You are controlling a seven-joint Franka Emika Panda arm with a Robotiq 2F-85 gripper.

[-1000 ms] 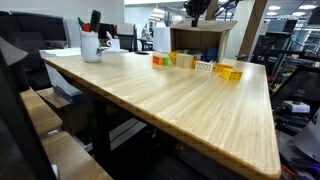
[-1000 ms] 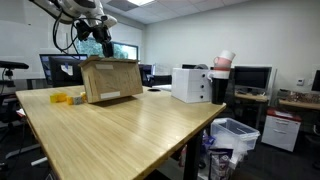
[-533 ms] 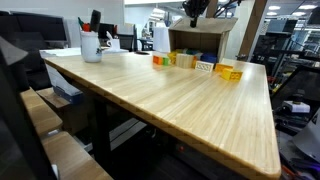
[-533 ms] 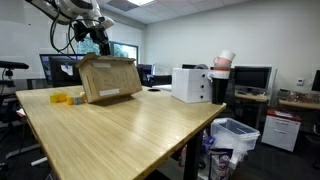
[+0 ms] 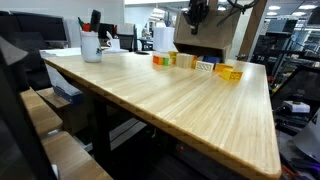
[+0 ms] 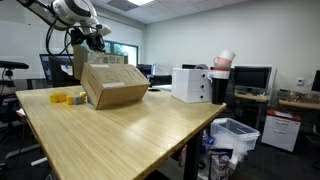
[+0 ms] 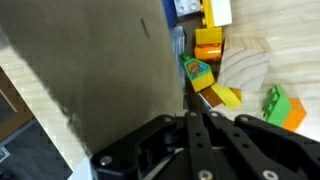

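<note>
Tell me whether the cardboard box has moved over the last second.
Yes. The cardboard box has tipped and turned, its right edge now nearer the white machine.

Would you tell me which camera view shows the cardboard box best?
In an exterior view the cardboard box shows whole, top and two sides. In an exterior view farther off, only one side shows; the wrist view shows just a wall, close up.

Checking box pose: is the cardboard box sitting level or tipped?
Tipped: the box slants on the table, claw at its top edge.
</note>
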